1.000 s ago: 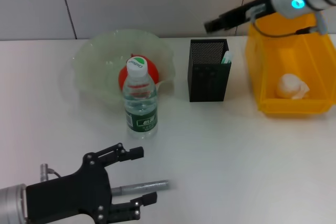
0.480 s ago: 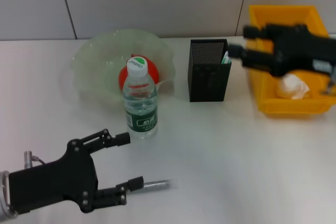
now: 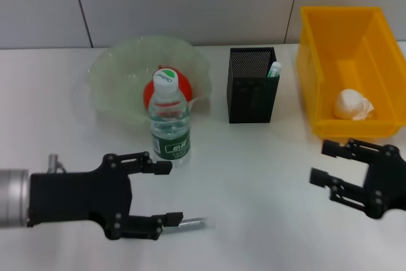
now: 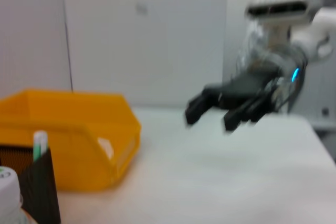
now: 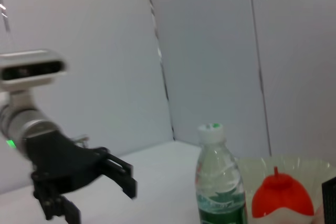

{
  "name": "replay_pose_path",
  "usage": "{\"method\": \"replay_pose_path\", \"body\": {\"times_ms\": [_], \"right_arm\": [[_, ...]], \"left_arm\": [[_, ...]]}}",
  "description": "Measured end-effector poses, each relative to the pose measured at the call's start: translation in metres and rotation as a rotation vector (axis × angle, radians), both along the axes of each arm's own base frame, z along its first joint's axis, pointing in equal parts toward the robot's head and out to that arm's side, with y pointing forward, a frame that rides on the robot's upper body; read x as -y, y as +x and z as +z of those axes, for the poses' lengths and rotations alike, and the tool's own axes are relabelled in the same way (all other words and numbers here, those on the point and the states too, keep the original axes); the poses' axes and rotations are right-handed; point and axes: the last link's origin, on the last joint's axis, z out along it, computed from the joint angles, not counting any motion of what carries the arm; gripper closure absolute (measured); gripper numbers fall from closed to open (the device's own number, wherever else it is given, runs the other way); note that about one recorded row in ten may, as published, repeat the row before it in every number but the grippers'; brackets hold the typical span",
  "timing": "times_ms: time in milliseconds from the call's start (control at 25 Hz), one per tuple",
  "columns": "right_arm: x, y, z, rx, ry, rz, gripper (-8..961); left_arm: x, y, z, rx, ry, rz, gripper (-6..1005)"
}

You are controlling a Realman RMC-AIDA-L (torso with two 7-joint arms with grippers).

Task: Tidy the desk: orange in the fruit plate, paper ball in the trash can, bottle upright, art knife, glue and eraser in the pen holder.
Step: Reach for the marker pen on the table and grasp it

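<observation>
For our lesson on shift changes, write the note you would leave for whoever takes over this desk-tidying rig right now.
Left gripper: jaws open, empty, low over the white desk beside the grey pen-like art knife.
Right gripper: jaws open, empty, before the yellow bin.
Done: orange in the pale green plate, paper ball in the bin, clear bottle upright.
Left: art knife into the black mesh holder. Eraser not visible.

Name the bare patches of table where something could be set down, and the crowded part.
Bare: between the bottle and the right gripper, in front of the pen holder. Crowded: fruit plate, bottle and left gripper over the art knife.
</observation>
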Motion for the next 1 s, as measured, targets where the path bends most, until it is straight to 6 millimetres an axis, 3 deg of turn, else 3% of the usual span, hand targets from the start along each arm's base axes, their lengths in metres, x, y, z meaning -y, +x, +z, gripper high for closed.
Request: {"method": "replay_pose_path", "body": {"times_ms": [120, 160, 400, 1000], "right_arm": [[0.011, 0.013, 0.003, -0.029, 0.027, 0.019, 363], [0.018, 0.023, 0.003, -0.026, 0.045, 0.017, 363], [0.030, 0.043, 0.000, -0.018, 0.088, -0.025, 364], [0.049, 0.057, -0.017, 0.003, 0.011, -0.088, 364]], "left_arm": [[-0.013, 0.015, 0.000, -0.135, -0.031, -0.005, 246], [-0.025, 0.030, -0.004, -0.237, -0.073, -0.001, 247], [-0.046, 0.050, -0.024, -0.416, -0.118, -0.031, 250], [-0.053, 0.074, -0.067, -0.673, -0.164, -0.060, 257]]}}
